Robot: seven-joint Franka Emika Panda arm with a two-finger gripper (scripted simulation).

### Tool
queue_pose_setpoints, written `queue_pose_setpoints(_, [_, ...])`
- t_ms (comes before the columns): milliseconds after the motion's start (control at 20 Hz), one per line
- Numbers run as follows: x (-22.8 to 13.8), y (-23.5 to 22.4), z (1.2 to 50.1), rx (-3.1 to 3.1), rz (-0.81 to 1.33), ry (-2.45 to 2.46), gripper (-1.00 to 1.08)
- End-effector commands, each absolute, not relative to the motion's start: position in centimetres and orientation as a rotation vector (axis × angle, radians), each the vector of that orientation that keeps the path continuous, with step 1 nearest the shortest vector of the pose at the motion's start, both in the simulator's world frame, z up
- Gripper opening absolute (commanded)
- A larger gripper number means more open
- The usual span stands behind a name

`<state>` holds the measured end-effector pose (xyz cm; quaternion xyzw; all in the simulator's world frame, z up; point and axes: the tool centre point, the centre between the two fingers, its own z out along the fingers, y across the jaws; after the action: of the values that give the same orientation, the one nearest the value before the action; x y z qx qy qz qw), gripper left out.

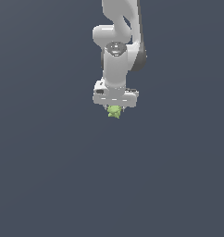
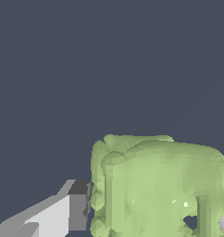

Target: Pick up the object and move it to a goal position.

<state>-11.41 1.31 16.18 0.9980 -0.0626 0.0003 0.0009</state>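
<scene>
Currently gripper (image 1: pixel 115 109) closed on lumpy yellow-green object (image 1: pixel 114 111), one finger (image 2: pixel 70 212) touching its side; no containers visible

Plain dark slate-grey backdrop (image 1: pixel 44 176) fills both views; nothing else distinguishable.

Bare simulated scene: featureless dark grey-blue backdrop (image 1: pixel 40 176), flat rendered shading.

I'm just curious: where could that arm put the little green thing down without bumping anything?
Almost anywhere. Bare dark ground spreads below the tool and to both sides of the exterior view, bordered only by the picture's edges. The one crowded spot is right at the tool, where the green object sits between the fingers.
</scene>
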Motion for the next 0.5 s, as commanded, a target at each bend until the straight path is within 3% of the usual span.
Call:
queue_pose_setpoints(0, [-11.7,3.4,18.6,3.132,0.001,-0.197,-1.0])
queue_pose_setpoints(450, [-12.2,10.8,26.8,3.131,0.001,-0.197,-1.0])
